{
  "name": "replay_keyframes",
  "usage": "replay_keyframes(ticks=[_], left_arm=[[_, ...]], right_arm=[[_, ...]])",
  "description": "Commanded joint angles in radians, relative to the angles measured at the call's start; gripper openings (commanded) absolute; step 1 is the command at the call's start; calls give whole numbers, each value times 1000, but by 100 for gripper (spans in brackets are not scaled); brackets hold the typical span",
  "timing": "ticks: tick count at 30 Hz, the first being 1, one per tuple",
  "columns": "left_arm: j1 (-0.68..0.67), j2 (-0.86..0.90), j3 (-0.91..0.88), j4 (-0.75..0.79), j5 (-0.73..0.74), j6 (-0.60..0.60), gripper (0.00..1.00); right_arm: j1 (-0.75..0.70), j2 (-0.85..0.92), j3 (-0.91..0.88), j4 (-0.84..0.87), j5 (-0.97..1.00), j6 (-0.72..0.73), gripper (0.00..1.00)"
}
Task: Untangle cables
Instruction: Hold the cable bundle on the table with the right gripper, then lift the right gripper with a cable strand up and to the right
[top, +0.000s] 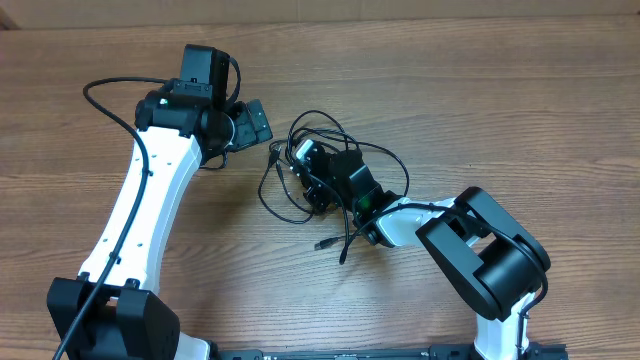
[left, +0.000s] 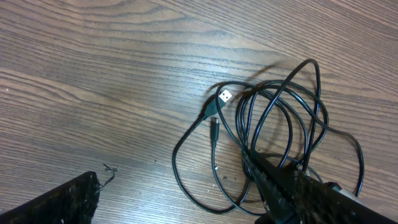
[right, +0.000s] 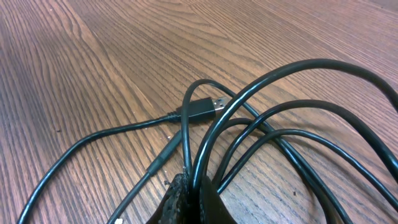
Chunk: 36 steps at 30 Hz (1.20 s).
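My right gripper (right: 191, 193) is pinched shut on a strand of the cables (right: 311, 62) mid-bench, likely to drag it free. The left gripper (top: 250, 122) hovers beside them, spread wide.

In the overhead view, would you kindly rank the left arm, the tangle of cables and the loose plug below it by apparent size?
1. left arm, though it sits nearer the camera.
2. cables, as a tangle.
3. loose plug, clearly smallest.

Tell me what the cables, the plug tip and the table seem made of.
Cables: likely plastic or rubber jacket, black, faint sheen along the loops. Plug tip: metal, silvery shell. Table: wood or wood-look laminate, matte, brown grain lines.
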<state>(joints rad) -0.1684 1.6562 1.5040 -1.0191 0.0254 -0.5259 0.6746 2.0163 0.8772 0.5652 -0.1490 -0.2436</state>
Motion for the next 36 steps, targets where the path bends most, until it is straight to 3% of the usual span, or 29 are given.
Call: replay_keyframes(ticks=[1,12,19,29,33,36], left_arm=[[4,6,3,-1,-7,-21,100],[4,6,3,-1,-7,-21,99],[4,6,3,-1,-7,-21,99],[4,6,3,-1,-7,-21,100],[4,6,3,-1,-7,-21,100],[4,6,3,-1,-7,-21,99]], right_arm=[[1,-9,14,10,2,12,4],[-16,-164,14,-87,2,198,4],[-137,-381,14,-320,-37,497,4],[-307,-657,14,-497,-476,643,4],[-316,-726,14,-501,-533,665,4],[-317,-747,14,-519,-468,611,4]])
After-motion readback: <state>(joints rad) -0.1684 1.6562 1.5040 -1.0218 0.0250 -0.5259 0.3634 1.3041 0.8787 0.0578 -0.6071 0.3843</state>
